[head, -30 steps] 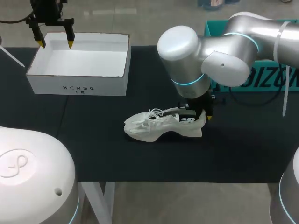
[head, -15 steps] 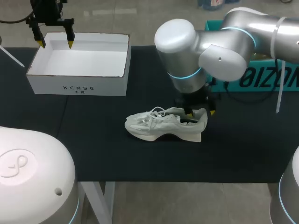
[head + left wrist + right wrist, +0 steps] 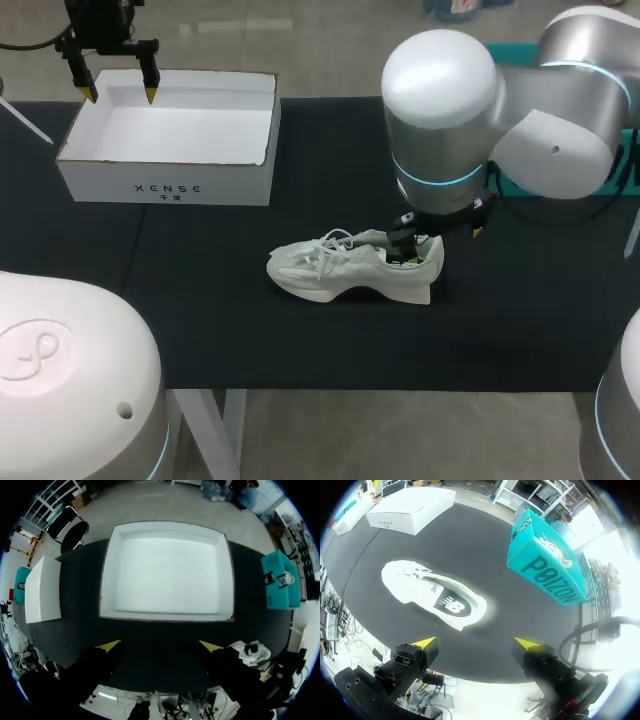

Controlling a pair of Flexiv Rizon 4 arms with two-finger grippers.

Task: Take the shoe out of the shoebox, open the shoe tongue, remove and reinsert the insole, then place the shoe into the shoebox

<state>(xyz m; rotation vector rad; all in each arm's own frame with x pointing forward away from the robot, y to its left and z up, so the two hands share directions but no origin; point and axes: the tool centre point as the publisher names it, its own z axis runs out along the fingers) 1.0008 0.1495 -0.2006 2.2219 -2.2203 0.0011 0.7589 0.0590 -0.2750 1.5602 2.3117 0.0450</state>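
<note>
White lace-up sneaker (image 3: 350,270) sits on the black table (image 3: 520,320), about 4 o'clock from the open white cardboard shoebox (image 3: 165,188). Right gripper (image 3: 476,643) hangs by the heel at its 3 o'clock end, fingers spread, holding nothing. Left gripper (image 3: 160,645) is spread wide too, over the box's 11 o'clock side.

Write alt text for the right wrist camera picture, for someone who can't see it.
A white shoe rests on the black table just ahead of the open right hand, which is not touching it. Farther off stand a white shoebox and a teal box.
</note>
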